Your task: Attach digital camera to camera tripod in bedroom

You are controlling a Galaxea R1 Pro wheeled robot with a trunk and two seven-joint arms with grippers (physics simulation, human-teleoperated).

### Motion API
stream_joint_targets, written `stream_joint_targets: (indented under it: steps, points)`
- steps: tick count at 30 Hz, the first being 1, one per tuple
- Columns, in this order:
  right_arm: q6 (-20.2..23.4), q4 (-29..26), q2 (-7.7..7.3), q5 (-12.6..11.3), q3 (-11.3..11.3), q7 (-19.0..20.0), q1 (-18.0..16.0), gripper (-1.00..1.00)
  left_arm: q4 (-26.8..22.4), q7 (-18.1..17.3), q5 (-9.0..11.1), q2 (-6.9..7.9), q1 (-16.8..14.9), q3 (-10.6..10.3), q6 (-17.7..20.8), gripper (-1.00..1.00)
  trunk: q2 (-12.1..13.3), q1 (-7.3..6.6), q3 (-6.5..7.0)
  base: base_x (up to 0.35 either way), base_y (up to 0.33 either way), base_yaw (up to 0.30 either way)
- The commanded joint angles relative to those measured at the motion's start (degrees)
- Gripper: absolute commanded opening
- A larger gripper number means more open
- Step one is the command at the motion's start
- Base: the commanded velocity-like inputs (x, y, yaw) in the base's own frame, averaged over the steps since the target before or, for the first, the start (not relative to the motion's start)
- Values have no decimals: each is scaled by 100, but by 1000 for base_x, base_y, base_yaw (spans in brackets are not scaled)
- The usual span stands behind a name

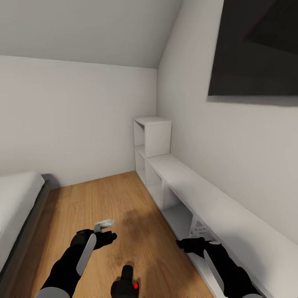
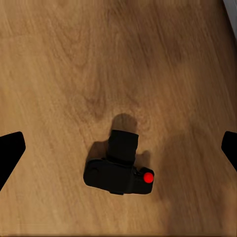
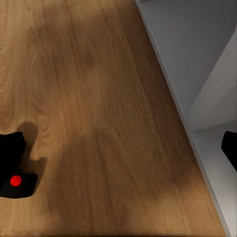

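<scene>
My left tool (image 1: pixel 108 232) hangs above the wood floor (image 1: pixel 103 198) in the head view, its dark fingers spread apart and holding nothing; through the left wrist camera the two fingertips (image 2: pixel 10 155) sit wide at opposite edges of the picture, with the camera (image 2: pixel 119 168) lying on the boards between them and well below. Furthest left in the room is the bed (image 1: pixel 16 207), white mattress on a dark grey frame, against the white wall (image 1: pixel 74 111). Moving right, the camera (image 1: pixel 126 283) rests on the floor close in front of me, between my two arms, lens pointing away and the red button (image 1: pixel 135 285) on its top toward my right side. It touches neither tool. Further right, my right tool (image 1: pixel 186 244) hovers near the front edge of the low white shelf (image 1: pixel 194 182); I can see its fingers (image 3: pixel 229 148) set wide apart in the right wrist picture, empty, with the camera (image 3: pixel 12 165) off to one side on the boards. The shelf runs along the right-hand wall, open cubbies below, with a taller white cube unit (image 1: pixel 153 136) at its far end in the corner. Above it a flat black TV screen hangs on the upright wall.
</scene>
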Motion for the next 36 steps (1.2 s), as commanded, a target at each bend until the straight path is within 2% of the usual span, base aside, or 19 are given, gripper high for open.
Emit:
stream_joint_targets:
  steps: [1, 5, 9, 13, 14, 16, 19, 23, 24, 36]
  points:
    - [32, -8, -10, -45, 17, 41, -2, 100, -7, 45, 62, -5, -3, 14, 24, 100, -4, 1, -29, 0, 0, 0]
    - [36, -13, -35, -45, 29, 383, -2, 100, -10, 37, 68, -4, -3, 22, 24, 100, -10, 11, -117, 0, 0, 0]
    - [38, -14, -63, -45, 89, 1019, -2, 100, -13, 13, 71, -4, -3, 27, 25, 100, -15, 22, -206, 0, 0, 0]
    - [38, -10, -88, -22, 149, 1944, -2, 100, -15, 1, 73, -4, -3, 28, 29, 100, -21, 32, -295, 0, 0, 0]
    - [34, -9, -99, 11, 167, 2778, -2, 100, -15, -2, 73, -4, -3, 29, 31, 100, -22, 35, -317, 0, 0, 0]
    - [33, -9, -104, 26, 171, 3303, -2, 100, -15, 1, 73, -4, -3, 28, 28, 100, -25, 40, -361, 0, 0, 0]
    - [31, -8, -107, 37, 161, 3917, -2, 100, -15, 5, 74, -4, -3, 28, 28, 100, -29, 47, -428, 0, 0, 0]
    - [31, -8, -114, 36, 140, 4420, -2, 100, -16, 8, 74, -4, -3, 30, 31, 100, -34, 58, -516, 0, 0, 0]
    - [30, -8, -141, 20, 129, 4651, -2, 100, -16, 8, 74, -4, -3, 31, 31, 100, -35, 60, -538, 0, 0, 0]
    - [36, -14, -244, -34, 122, 4815, -2, 100, -16, 10, 74, -4, -3, 27, 27, 100, -51, 91, -804, 0, 0, 0]
